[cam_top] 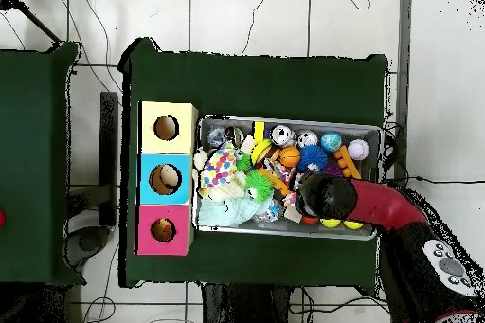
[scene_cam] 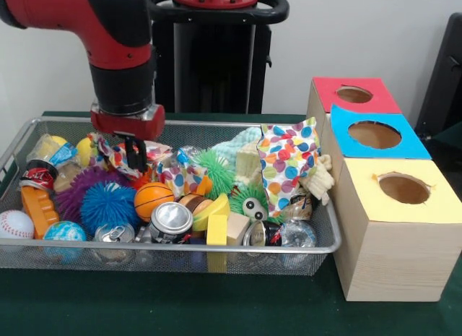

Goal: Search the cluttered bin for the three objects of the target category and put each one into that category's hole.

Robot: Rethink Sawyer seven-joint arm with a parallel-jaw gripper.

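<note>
Silver wire mesh forms the bin [scene_cam: 180, 124], a wide shallow basket packed with spiky balls, crushed cans, toy balls and crumpled patterned wrappers. The gripper [scene_cam: 136, 154] hangs low over the bin's far side, towards its end away from the boxes, its dark fingers dipping into a polka-dot wrapper [scene_cam: 119, 157]. They appear close together with wrapper around them, but whether they are pinching it cannot be told from either view.

The cloths lie at the other end, close to the boxes. A mint green cloth [scene_cam: 242, 142] is bunched against the far rim, and in the overhead view it sprawls along that rim near the red-topped box. A cream cloth [scene_cam: 318, 178] hangs beside the large spotted bag [scene_cam: 289, 162], draped over the bin wall that faces the boxes. A third, pale yellow one cannot be picked out with certainty. The red-topped hole [scene_cam: 354, 95] sits on the farthest box, beyond the blue hole [scene_cam: 375, 134] and the yellow hole [scene_cam: 404, 188].

By this reckoning, no cloth is in hand yet. To do the step well, the arm should travel along the far rim to the green cloth, come down on a raised fold rather than a flat patch, and lift high so the trailing fabric clears neighbouring clutter. That cloth's long axis seems to run along the bin's length, one end pointing towards the red-topped box; the cream one hangs roughly vertical.
</note>
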